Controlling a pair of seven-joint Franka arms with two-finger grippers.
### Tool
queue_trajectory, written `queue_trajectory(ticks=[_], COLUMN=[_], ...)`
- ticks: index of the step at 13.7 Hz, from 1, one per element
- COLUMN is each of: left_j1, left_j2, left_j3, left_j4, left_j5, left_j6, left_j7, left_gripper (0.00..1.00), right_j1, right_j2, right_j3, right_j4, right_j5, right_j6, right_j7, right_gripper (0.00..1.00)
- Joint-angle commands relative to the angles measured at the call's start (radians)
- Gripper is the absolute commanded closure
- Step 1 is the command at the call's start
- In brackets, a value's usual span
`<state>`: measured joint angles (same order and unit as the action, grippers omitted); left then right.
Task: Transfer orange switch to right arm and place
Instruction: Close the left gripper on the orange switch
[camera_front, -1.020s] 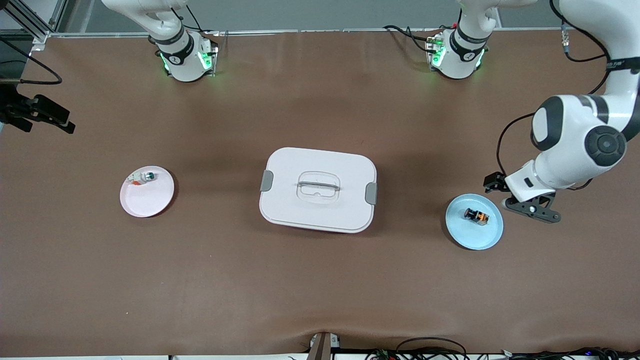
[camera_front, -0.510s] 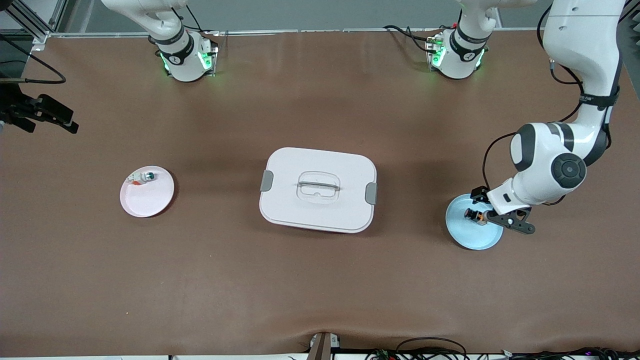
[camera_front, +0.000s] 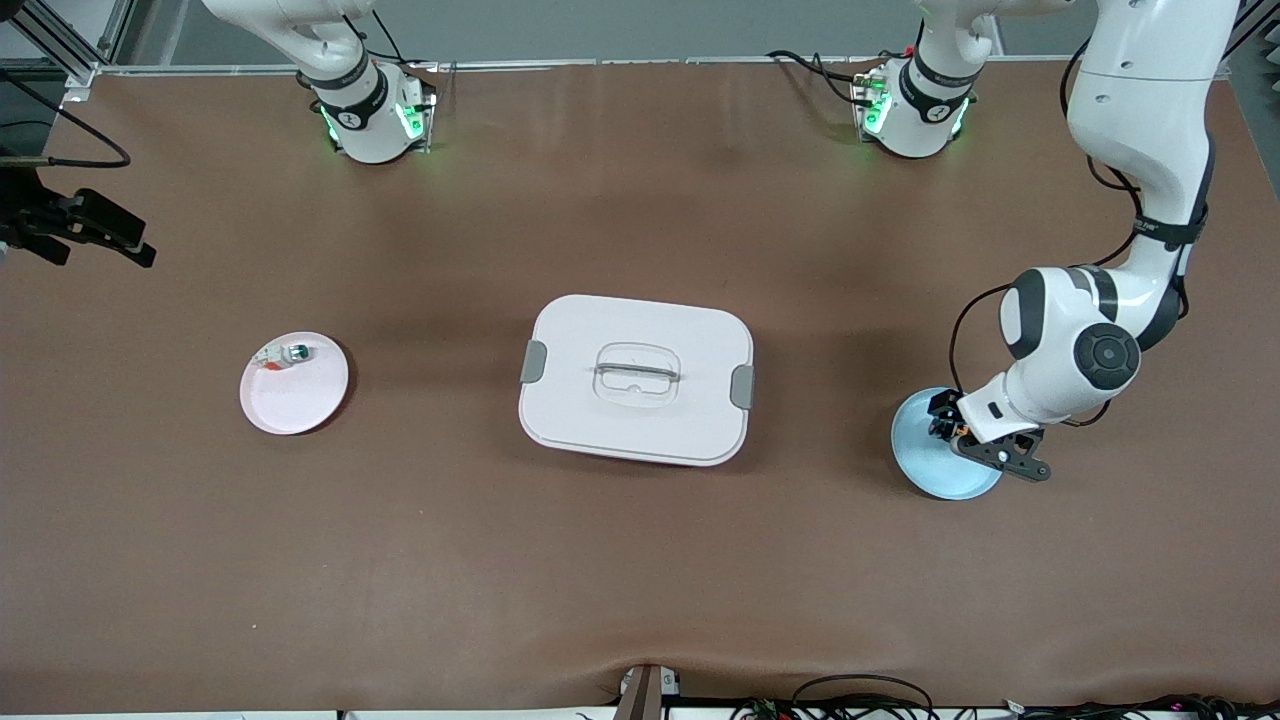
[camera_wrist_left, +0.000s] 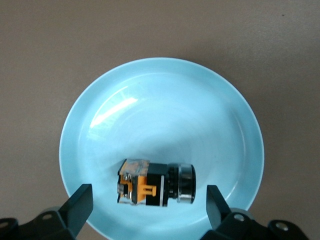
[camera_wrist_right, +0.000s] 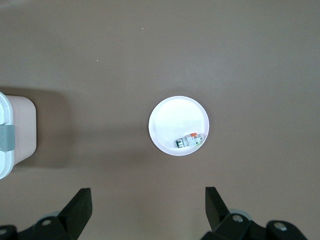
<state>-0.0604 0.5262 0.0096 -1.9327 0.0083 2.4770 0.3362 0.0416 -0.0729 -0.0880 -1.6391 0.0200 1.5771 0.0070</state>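
The orange switch (camera_wrist_left: 156, 183) lies on its side in the blue plate (camera_wrist_left: 150, 90), toward the left arm's end of the table. The left gripper (camera_wrist_left: 147, 210) hovers low over this plate with its jaws wide open and empty. In the left wrist view the switch sits between the two fingers (camera_wrist_left: 80, 205), its long axis running from one finger toward the other, round cap toward one finger and orange-marked body toward the other. A grip from this pose would likely close along the switch's length, so a turn of the wrist may serve better. The left arm is clearly the nearer one.

At the table's middle sits a closed white box (camera_front: 636, 378) with grey latches. The pink plate (camera_front: 294, 383), toward the right arm's end, holds a small white-and-teal part (camera_front: 284, 354). The right gripper (camera_wrist_right: 147, 212) waits high above that plate, jaws open and empty.
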Motion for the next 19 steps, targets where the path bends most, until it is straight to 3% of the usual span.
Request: queue_trajectory(ticks=[1,8,9,11,14,15,19], left_j1=[-0.009,-0.007,-0.006,-0.004,-0.002,-0.006,-0.006], left_j2=[0.044,0.080,0.080,0.080,0.080,0.080,0.072], left_j3=[0.004,0.004,0.004,0.004,0.004,0.004,0.004], left_j4=[0.024,0.015,0.015,0.015,0.015,0.017,0.023], left_j5=[-0.016,-0.016,-0.014,-0.016,-0.016,-0.016,-0.016], left_j6=[0.046,0.083,0.083,0.083,0.083,0.083,0.082], left_j7=[0.026,0.026,0.026,0.026,0.015,0.012,0.017], left_gripper=[0.00,0.00,0.04,0.40,0.79,0.83,0.83], right_j1=[0.008,0.006,0.004,0.003,0.003,0.003,0.003], right_j2=[-0.011,-0.011,-0.011,-0.011,-0.011,-0.011,-0.011], right_j3=[-0.004,-0.004,-0.004,-0.006,-0.006,-0.006,-0.006], right_j4=[0.001,0.001,0.001,-0.001,-0.001,-0.001,0.001], right_j5=[-0.015,-0.015,-0.015,-0.015,-0.015,-0.015,-0.014], right_j6=[0.000,0.000,0.000,0.000,0.000,0.000,0.000], right_j7=[0.011,0.011,0.011,0.011,0.011,0.011,0.011], right_gripper=[0.00,0.00,0.00,0.00,0.00,0.00,0.00])
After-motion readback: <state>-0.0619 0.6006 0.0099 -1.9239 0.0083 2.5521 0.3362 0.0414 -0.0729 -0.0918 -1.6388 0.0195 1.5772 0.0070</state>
